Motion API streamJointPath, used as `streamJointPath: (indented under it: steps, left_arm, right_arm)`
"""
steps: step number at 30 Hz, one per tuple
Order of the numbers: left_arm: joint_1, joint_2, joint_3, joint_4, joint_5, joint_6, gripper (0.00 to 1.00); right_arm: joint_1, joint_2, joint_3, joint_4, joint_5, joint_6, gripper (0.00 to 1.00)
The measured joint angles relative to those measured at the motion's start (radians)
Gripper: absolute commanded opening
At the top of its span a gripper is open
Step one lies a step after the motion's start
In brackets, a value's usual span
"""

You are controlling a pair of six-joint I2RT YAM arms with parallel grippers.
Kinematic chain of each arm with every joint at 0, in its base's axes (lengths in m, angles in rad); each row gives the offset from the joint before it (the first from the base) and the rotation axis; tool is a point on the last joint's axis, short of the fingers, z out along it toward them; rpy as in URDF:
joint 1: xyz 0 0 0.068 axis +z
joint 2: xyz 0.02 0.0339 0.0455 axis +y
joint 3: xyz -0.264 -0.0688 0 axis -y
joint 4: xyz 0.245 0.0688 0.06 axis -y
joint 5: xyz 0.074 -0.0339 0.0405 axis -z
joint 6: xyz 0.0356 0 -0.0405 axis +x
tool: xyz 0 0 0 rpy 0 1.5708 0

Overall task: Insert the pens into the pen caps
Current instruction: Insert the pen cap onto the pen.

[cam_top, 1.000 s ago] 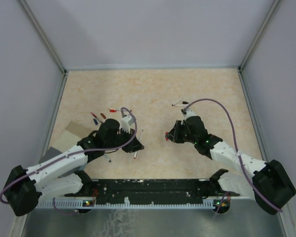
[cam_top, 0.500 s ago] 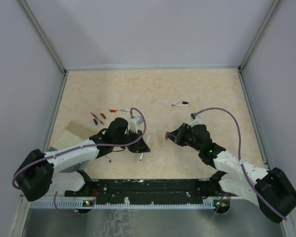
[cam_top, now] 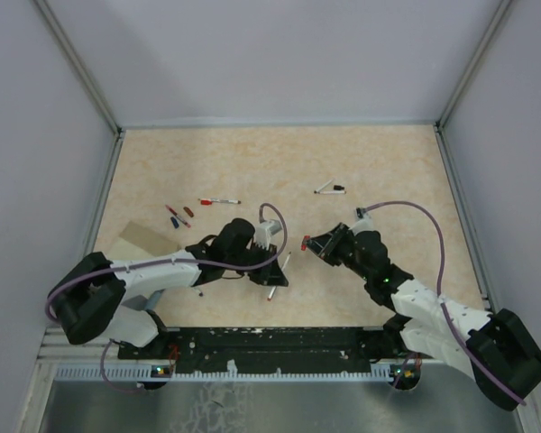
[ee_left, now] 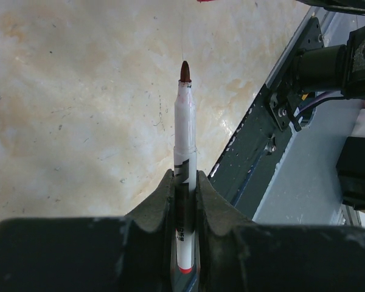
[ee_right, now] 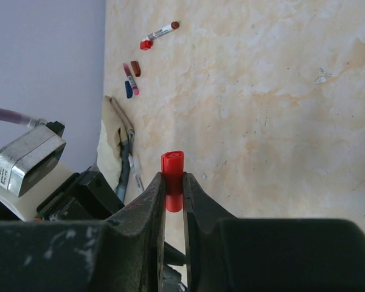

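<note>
Jaws of the left gripper [ee_left: 185, 180] are clamped on a white pen [ee_left: 184, 121], dark-red tip bare, which has been carried closer to the red cap [ee_right: 173, 164] pinched between the closed jaws of the right gripper [ee_right: 173, 182] and is held just left of that cap, apart from it.
</note>
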Motion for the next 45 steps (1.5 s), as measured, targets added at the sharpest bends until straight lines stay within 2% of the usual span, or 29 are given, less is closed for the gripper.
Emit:
streamJointPath:
  steps: [22, 45]
  left_arm:
    - [-0.049, 0.081, 0.044, 0.042, -0.003, -0.023, 0.00]
    - [-0.050, 0.081, 0.049, 0.048, -0.019, -0.040, 0.00]
  right_arm:
    - [0.000, 0.014, -0.004, 0.065, -0.021, 0.014, 0.15]
    - [0.000, 0.047, -0.017, 0.112, -0.067, 0.023, 0.15]
